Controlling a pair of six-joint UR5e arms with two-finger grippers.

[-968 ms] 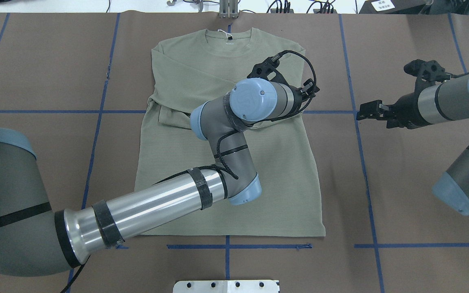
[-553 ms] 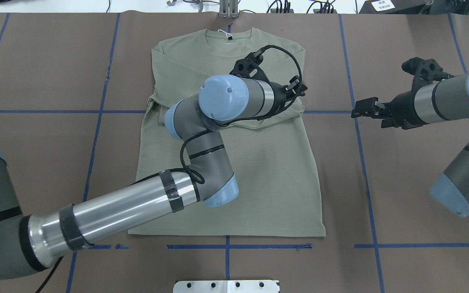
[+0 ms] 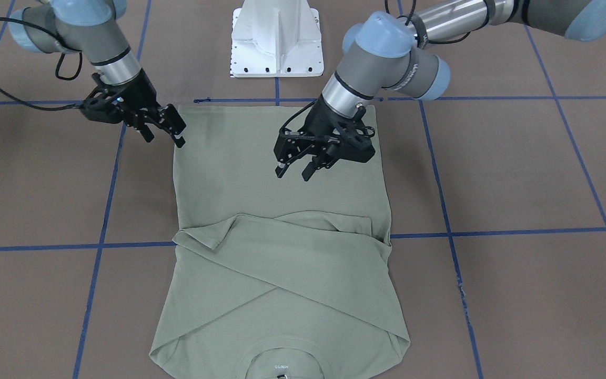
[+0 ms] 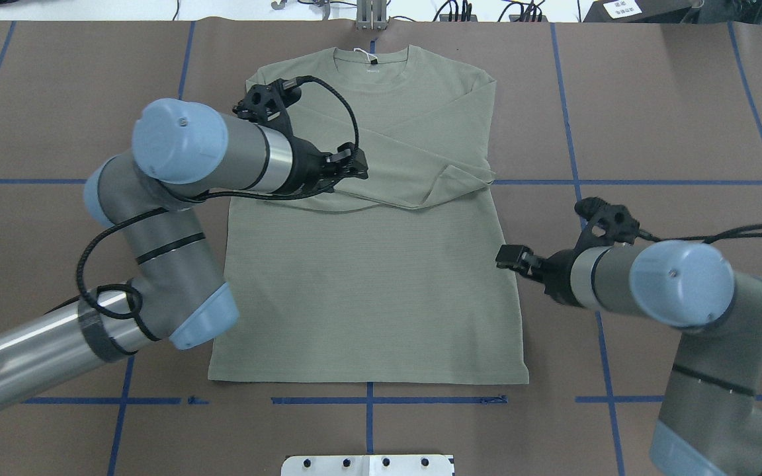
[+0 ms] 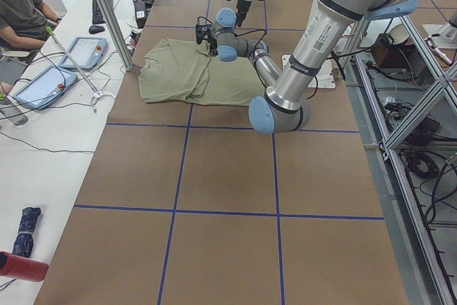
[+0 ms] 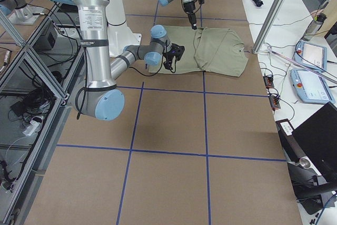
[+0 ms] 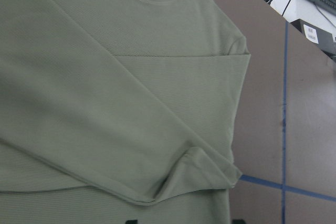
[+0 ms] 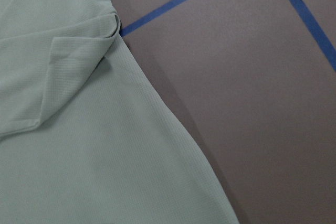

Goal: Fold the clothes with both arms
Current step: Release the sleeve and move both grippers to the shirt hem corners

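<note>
The pale sage-green shirt (image 4: 368,284) lies flat on the brown table, collar (image 4: 372,63) at the far side, both sleeves folded across the chest. It also shows in the front view (image 3: 282,273) and in both wrist views (image 7: 131,103) (image 8: 79,156). My left gripper (image 4: 358,166) hovers over the folded sleeves left of centre, open and empty; the front view (image 3: 292,172) shows it above the lower body panel. My right gripper (image 4: 505,255) is at the shirt's right side edge, open and empty, seen also in the front view (image 3: 163,138).
The white pedestal base (image 3: 276,42) stands at the robot's side of the table. Blue tape lines (image 4: 368,400) cross the brown cover. A desk with tablets (image 5: 43,83) and a seated person (image 5: 21,5) lie beyond the table's far edge, with an aluminium post (image 5: 107,12).
My left gripper has swung left across the shirt, away from the folded right sleeve. My right gripper has moved in towards the robot, from beside the sleeve to the shirt's right edge.
</note>
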